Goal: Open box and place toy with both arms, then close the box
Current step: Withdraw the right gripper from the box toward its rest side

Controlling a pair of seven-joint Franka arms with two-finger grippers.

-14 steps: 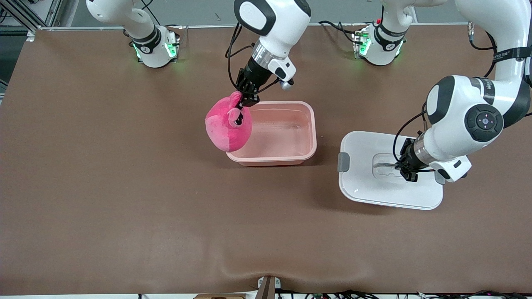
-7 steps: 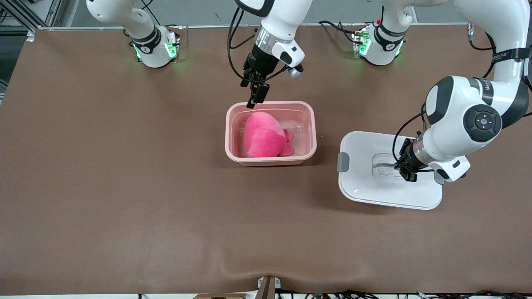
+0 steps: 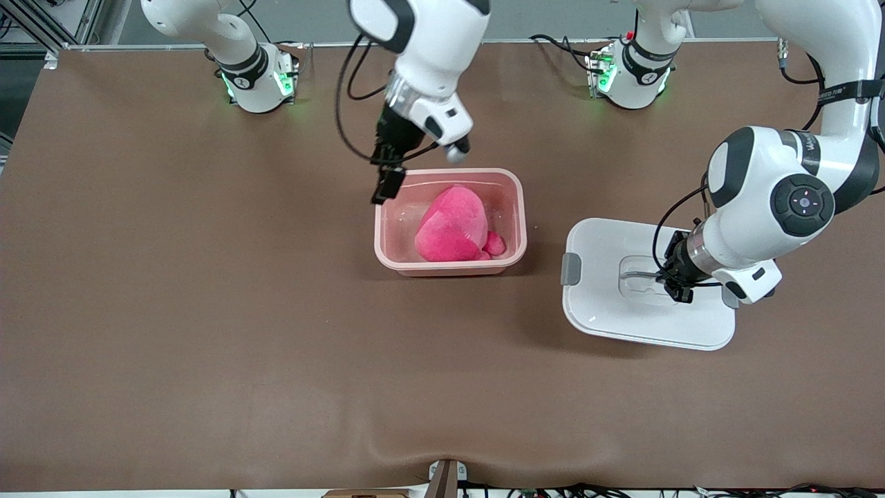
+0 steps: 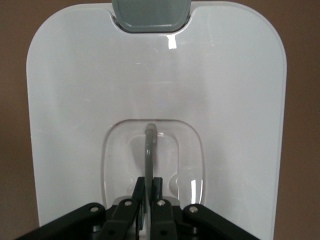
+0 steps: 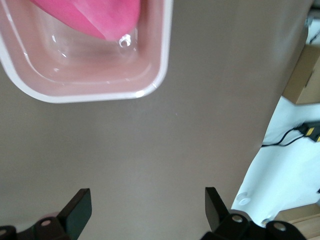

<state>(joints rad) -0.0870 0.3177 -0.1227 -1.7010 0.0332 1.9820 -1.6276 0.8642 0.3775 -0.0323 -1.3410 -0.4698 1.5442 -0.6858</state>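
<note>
One toy point(image 3: 453, 225) below right gripper point(image 3: 386, 185)

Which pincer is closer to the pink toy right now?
The right. The right pincer hangs open over the box's corner, beside the toy. The left pincer grips the lid's handle, well away.

Right gripper point(image 3: 384, 188) spread wide (raised); left gripper point(image 3: 674, 289) pinched, also raised

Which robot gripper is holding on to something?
The left gripper. It is shut on the grey handle of the white lid. The right gripper is open and empty, over the box rim.
</note>
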